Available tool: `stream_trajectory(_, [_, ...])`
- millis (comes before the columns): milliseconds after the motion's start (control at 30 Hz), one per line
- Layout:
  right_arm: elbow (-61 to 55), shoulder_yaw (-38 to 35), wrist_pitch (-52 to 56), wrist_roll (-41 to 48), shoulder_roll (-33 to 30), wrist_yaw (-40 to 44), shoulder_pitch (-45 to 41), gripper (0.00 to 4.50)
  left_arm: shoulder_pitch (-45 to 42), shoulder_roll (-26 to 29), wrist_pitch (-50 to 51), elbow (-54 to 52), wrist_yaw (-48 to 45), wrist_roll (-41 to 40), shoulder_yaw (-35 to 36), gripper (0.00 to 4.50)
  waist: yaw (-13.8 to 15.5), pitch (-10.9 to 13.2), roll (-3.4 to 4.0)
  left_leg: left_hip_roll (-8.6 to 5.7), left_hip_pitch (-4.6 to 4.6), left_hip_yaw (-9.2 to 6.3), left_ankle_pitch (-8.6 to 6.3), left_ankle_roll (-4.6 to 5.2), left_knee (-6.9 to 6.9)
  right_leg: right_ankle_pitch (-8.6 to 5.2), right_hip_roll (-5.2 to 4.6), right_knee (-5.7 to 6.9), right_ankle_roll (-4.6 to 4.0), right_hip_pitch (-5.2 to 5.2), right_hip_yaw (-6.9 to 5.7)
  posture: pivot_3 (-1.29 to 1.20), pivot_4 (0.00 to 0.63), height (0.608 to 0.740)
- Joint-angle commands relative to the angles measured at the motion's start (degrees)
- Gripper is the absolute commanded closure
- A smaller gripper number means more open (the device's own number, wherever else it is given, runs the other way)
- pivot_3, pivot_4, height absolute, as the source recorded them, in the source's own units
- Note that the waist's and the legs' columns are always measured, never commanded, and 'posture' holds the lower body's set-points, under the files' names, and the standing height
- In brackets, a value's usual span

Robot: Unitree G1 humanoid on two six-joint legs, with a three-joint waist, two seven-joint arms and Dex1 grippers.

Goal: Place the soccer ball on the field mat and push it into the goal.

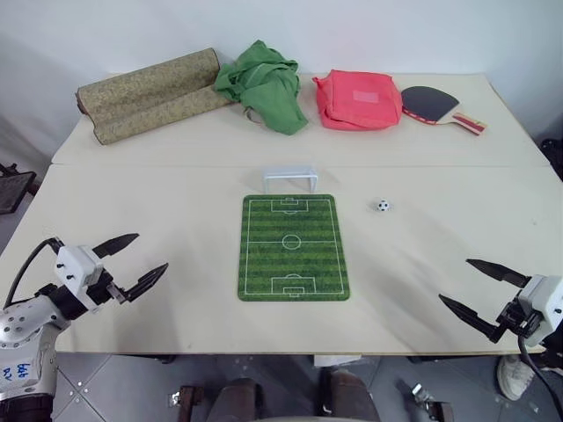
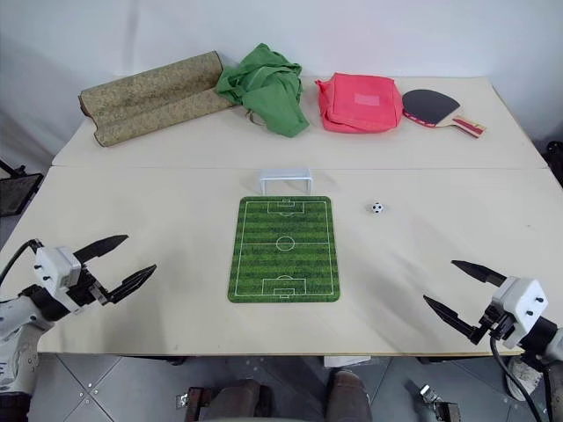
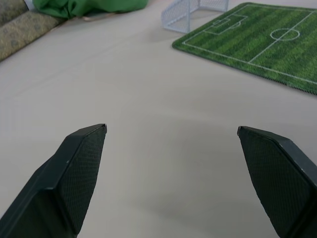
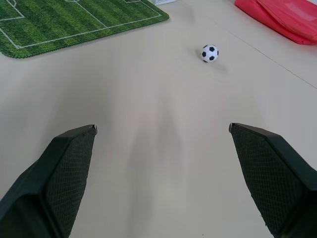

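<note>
The tiny black-and-white soccer ball (image 1: pixel 383 206) (image 4: pixel 210 53) rests on the bare table, just right of the field mat's far corner. The green field mat (image 1: pixel 291 247) lies flat in the table's middle, with the small white goal (image 1: pixel 290 179) (image 3: pixel 188 12) standing at its far end. My left gripper (image 1: pixel 136 260) hovers open over the table's near left, well left of the mat, nothing between its fingers. My right gripper (image 1: pixel 475 287) hangs open at the near right edge, well short of the ball, also empty.
Along the far side lie a rolled olive-tan mat (image 1: pixel 149 93), a crumpled green cloth (image 1: pixel 266 85), a red pouch (image 1: pixel 357 99) and a table-tennis paddle (image 1: pixel 437 107). The table's (image 1: pixel 158 202) near edge runs on the near side of both grippers.
</note>
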Motion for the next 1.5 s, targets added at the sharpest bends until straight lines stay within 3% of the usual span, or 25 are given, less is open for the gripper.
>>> stream_trajectory(33, [-0.76,-0.55,-0.95,1.4,0.19,0.4,-0.35,0.03,-0.23,2.37,3.52,-2.16,-1.82,-1.56,-0.51,0.0,0.0,0.0,0.0,0.0,0.0,0.0,0.0,0.0,0.0,0.0,0.0,0.0,0.0,0.0,0.0,0.0,0.15,0.74])
stream_trajectory(200, [-0.79,-3.88,2.17,5.13,2.91,-5.26,-2.18,0.03,-3.03,3.13,22.38,-11.51,-6.33,-20.44,0.92,0.0,0.14,0.01,-0.01,0.07,0.0,-0.02,0.0,0.0,0.0,0.0,-0.01,0.01,0.0,0.0,0.04,0.0,0.15,0.74])
stream_trajectory(367, [1.07,-8.75,4.66,7.57,4.02,-11.42,-3.75,0.03,-10.13,-0.37,30.13,-18.81,-1.28,-27.6,-1.44,0.0,0.66,0.02,0.0,0.06,-0.05,-0.12,0.0,0.0,0.14,0.01,-0.04,0.05,0.02,0.0,0.06,0.0,0.15,0.74])
stream_trajectory(567, [5.55,-2.89,7.58,5.68,3.75,-11.42,-11.02,0.03,-12.56,-2.86,28.8,-18.94,-3.39,-23.02,-7.09,0.0,-0.42,0.02,0.0,-0.01,-0.01,0.1,0.0,0.0,0.11,0.02,0.04,0.08,0.01,0.0,0.16,0.0,0.15,0.74])
stream_trajectory(800, [6.78,10.47,23.98,-1.28,0.48,-16.48,-27.07,0.03,-14.68,-3.97,22.43,-16.77,-6.11,-16.87,-9.79,0.0,-1.11,0.05,0.02,0.05,0.31,0.4,0.0,0.0,0.09,0.03,0.11,0.21,-0.02,0.0,0.52,0.0,0.15,0.74])
stream_trajectory(1000, [12.32,20.18,32.62,-9.67,4.05,-24.44,-42.9,0.03,-13.4,-4.94,21.24,-16.5,-5.74,-15.34,-10.33,0.0,-0.86,0.05,0.01,0.04,-0.37,0.35,0.0,0.0,0.24,0.05,0.09,0.31,-0.01,-0.67,0.48,0.0,0.15,0.74])
stream_trajectory(1233, [18.54,24.66,32.49,-14.76,8.29,-27.39,-49.39,0.03,-11.4,-5.36,21.48,-18.26,-4.97,-14.97,-10.24,0.0,-1.01,0.05,0.01,0.0,-0.82,0.37,0.0,0.02,0.36,0.08,0.09,0.24,0.05,-0.93,0.42,0.0,0.15,0.74])
stream_trajectory(1333, [20.01,24.74,31.14,-15.27,9.46,-26.94,-50.41,0.58,-10.99,-5.16,21.46,-18.52,-4.63,-15.0,-9.87,0.0,-1.06,0.05,0.01,0.02,-0.84,0.37,0.0,0.02,0.36,0.08,0.09,0.27,0.05,-0.98,0.42,0.0,0.15,0.74])
stream_trajectory(1500, [21.47,24.66,29.7,-15.82,10.59,-26.54,-51.43,2.26,-10.48,-5.04,21.28,-18.38,-4.31,-15.06,-9.14,0.0,-1.11,0.05,0.01,0.02,-0.84,0.38,0.0,0.02,0.42,0.08,0.1,0.29,0.06,-0.97,0.44,0.0,0.15,0.74])
